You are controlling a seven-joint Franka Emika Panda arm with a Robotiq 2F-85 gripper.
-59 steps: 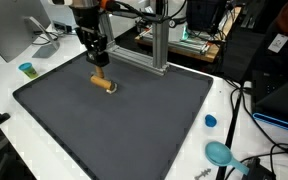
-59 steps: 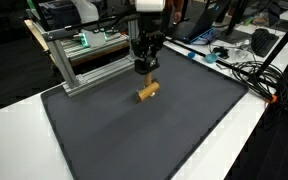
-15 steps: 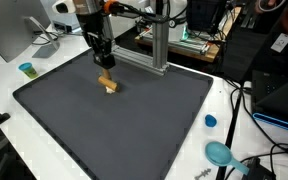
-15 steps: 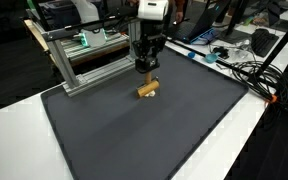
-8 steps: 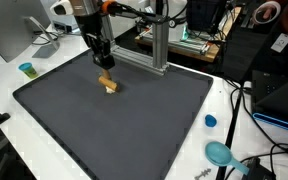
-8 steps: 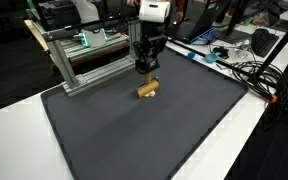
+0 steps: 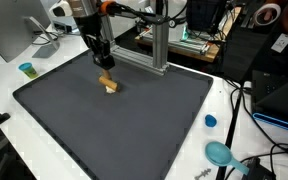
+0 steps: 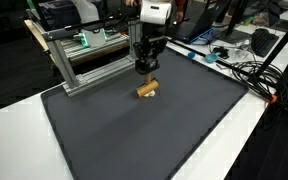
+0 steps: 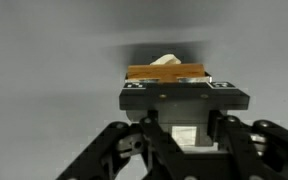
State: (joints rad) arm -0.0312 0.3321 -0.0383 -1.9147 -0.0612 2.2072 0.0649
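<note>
The pincer points straight down, drawn narrow on the upper end of 1 wooden mallet. In both exterior views the mallet hangs tilted under the fingertips, close over the far part of the dark surface. The wrist view shows the mallet right at the pincer's tip. An aluminium frame stands near behind, and 1 small blue cup sits well apart.
</note>
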